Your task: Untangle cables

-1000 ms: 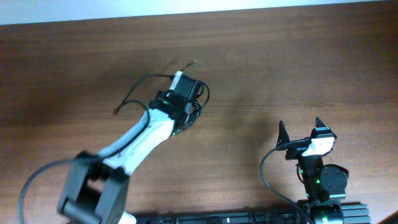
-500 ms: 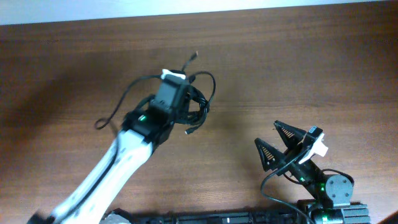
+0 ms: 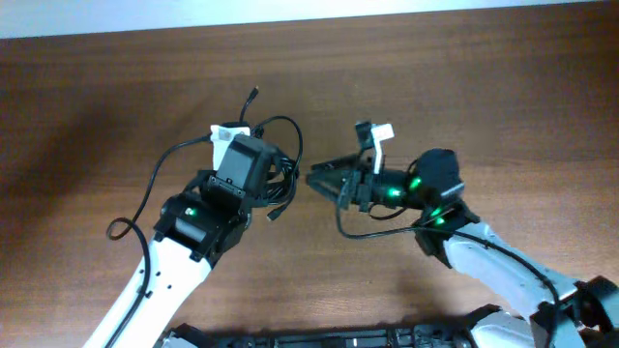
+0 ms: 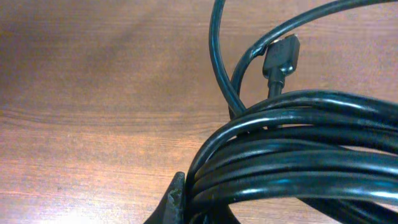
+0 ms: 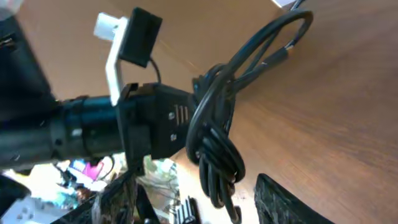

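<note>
The cables (image 3: 283, 174) are a knotted bundle of thin black cords, lifted off the wooden table (image 3: 503, 87). A loop (image 3: 286, 130) rises from the bundle, and one plug end (image 3: 253, 94) sticks up toward the back. My left gripper (image 3: 269, 182) is shut on the bundle. In the left wrist view the coils (image 4: 292, 168) fill the frame beside one fingertip (image 4: 177, 200), with a plug (image 4: 281, 55) above. My right gripper (image 3: 319, 184) is open just right of the bundle. In the right wrist view the bundle (image 5: 214, 146) hangs in front of its spread fingers (image 5: 199, 205).
The right arm (image 3: 484, 256) reaches in from the lower right with its own thick black wire (image 3: 372, 232) looping under it. The left arm (image 3: 164, 271) comes from the lower left. The table's far edge (image 3: 309, 17) meets a white wall.
My right arm has swung from the lower right to the table's middle, jaws open at the bundle. My left arm has carried the bundle a little left and toward the front.
</note>
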